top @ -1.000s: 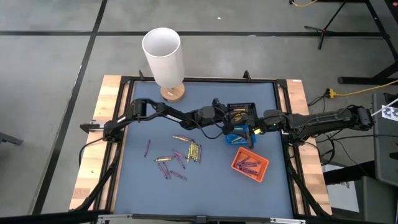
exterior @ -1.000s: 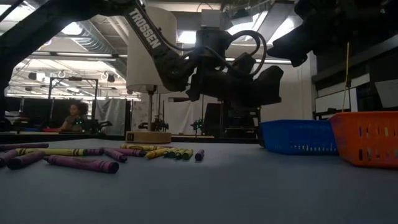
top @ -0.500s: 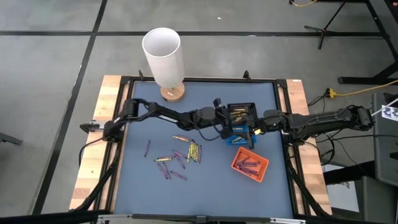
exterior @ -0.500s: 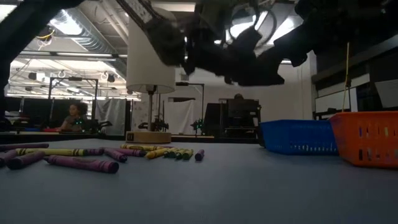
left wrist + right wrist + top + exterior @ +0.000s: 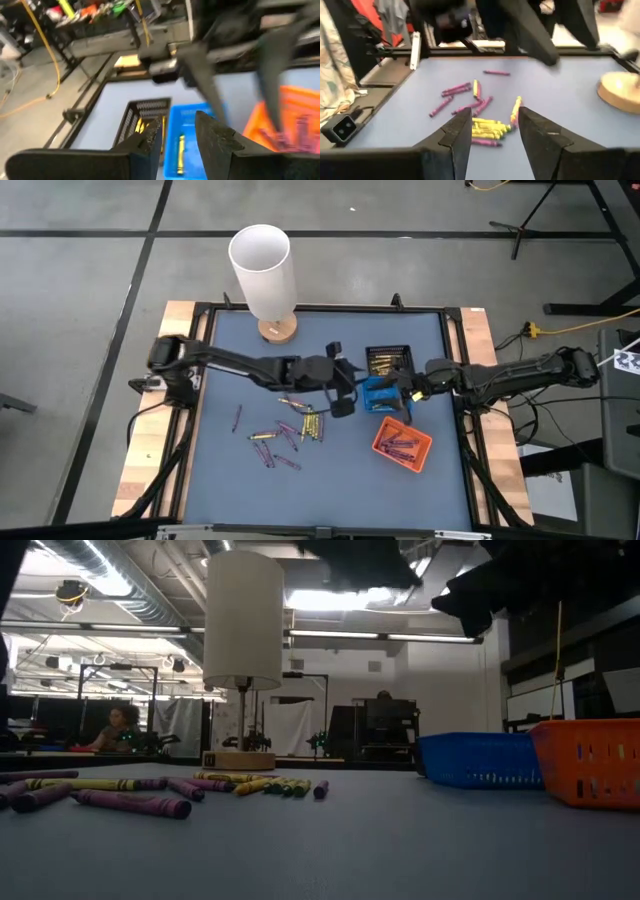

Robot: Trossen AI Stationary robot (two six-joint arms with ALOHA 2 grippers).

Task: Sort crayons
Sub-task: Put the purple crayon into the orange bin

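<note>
Yellow and purple crayons [image 5: 290,427] lie loose on the blue mat, left of the trays; the right wrist view [image 5: 480,115] and the low view [image 5: 150,795] show them too. Yellow crayons lie in the black tray [image 5: 145,122], one yellow crayon in the blue tray [image 5: 186,145], and purple ones in the orange tray [image 5: 402,442]. My left gripper [image 5: 350,395] hangs high over the mat just left of the blue tray, open [image 5: 179,127] and holding nothing. My right gripper [image 5: 398,395] hovers over the blue tray, open [image 5: 495,117] and holding nothing.
A tall white lamp on a round wooden base [image 5: 265,270] stands at the table's far left. The black tray [image 5: 387,360], blue tray [image 5: 378,395] and orange tray stand close together on the right half. Bare mat lies along the near edge.
My left gripper has risen from low over the black and blue trays and drawn back toward the table's left and near edges; in the low view it has climbed almost out of the picture's top. The crayons and trays have stayed put.
</note>
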